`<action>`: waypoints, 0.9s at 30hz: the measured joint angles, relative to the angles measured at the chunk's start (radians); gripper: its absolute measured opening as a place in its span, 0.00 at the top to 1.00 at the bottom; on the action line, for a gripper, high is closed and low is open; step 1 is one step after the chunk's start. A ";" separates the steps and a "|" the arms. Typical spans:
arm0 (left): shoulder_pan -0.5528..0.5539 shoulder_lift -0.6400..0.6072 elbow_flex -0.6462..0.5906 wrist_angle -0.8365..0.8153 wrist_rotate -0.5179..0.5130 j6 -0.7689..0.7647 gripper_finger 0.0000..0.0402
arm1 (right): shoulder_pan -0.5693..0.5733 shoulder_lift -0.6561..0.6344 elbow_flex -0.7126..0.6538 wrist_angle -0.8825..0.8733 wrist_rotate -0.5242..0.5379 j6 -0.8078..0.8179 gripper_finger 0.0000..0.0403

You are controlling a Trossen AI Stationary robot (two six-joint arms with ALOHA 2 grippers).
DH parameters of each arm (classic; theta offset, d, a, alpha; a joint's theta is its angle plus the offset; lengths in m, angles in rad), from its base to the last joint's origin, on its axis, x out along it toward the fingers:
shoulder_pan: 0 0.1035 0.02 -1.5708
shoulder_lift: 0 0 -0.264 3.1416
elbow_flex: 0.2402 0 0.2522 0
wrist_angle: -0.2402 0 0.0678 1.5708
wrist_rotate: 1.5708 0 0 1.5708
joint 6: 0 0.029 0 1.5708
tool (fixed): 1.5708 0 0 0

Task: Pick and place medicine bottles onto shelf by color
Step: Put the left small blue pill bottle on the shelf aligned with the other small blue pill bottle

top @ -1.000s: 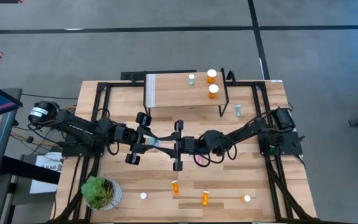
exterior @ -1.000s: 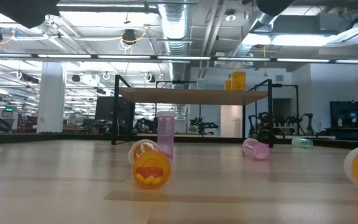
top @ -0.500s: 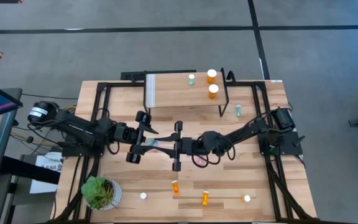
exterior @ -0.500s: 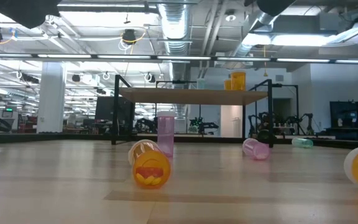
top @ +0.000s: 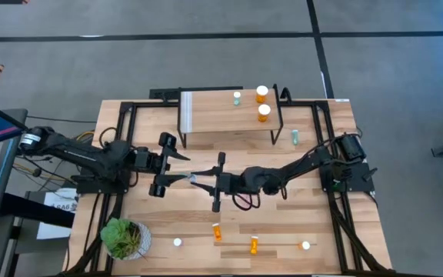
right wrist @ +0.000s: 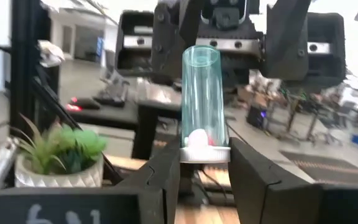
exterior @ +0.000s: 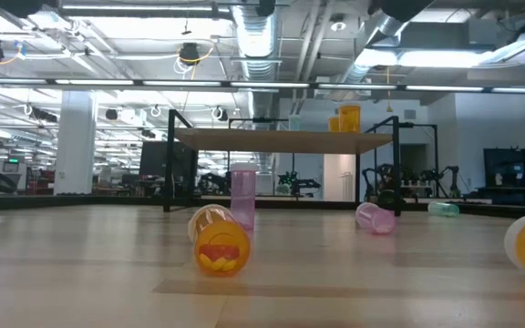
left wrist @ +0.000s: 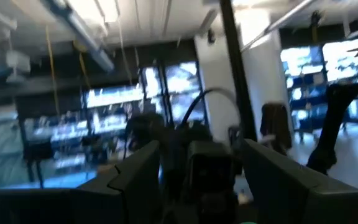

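Note:
My right gripper (top: pixel 204 180) is shut on a pale green medicine bottle (right wrist: pixel 202 99) above the table's middle. My left gripper (top: pixel 180 168) stands open just left of it. In the right wrist view its fingers (right wrist: pixel 284 37) stand wide apart behind the bottle's base, touching nothing. The shelf (top: pixel 229 123) stands at the far middle on black legs. It bears two orange bottles (top: pixel 262 102) and a pale green one (top: pixel 237 98). My right gripper pinches the bottle's white-capped end (right wrist: pixel 205 154) between its two fingers. The fingers come about level from the table's right. The bottle sticks out past the fingertips toward the left gripper, base end foremost, lifted clear of the table.
A green bottle (top: pixel 294 137) lies right of the shelf. Orange bottles (top: pixel 217 231) (top: pixel 254 245) and white-capped ones (top: pixel 177 241) (top: pixel 306 245) sit near the front edge, and a potted plant (top: pixel 123 237) stands at the near left. One pink bottle stands and another lies in front of the shelf.
My left gripper has opened and let go of the pale green bottle. It has drawn back toward the table's left edge and tipped upward. The bottle stays in my right gripper, which has tipped a little.

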 joint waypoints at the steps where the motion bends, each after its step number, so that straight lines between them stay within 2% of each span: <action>1: 0.000 -0.017 0.000 -0.050 -0.016 -0.004 0.47 | 0.001 0.000 0.000 -0.021 0.020 0.000 0.68; 5: 0.000 -0.060 0.000 -0.263 -0.093 -0.029 0.50 | 0.012 0.000 0.000 -0.100 0.095 0.000 0.68; 10: 0.000 -0.076 0.002 -0.450 -0.143 -0.070 0.54 | 0.027 0.001 -0.004 -0.192 0.176 0.000 0.68; 18: 0.000 -0.074 0.001 -0.539 -0.152 -0.079 0.58 | 0.061 0.001 -0.003 -0.265 0.279 0.000 0.67; 27: 0.000 -0.069 0.000 -0.634 -0.193 -0.113 0.58 | 0.086 -0.010 0.000 -0.264 0.285 -0.008 0.67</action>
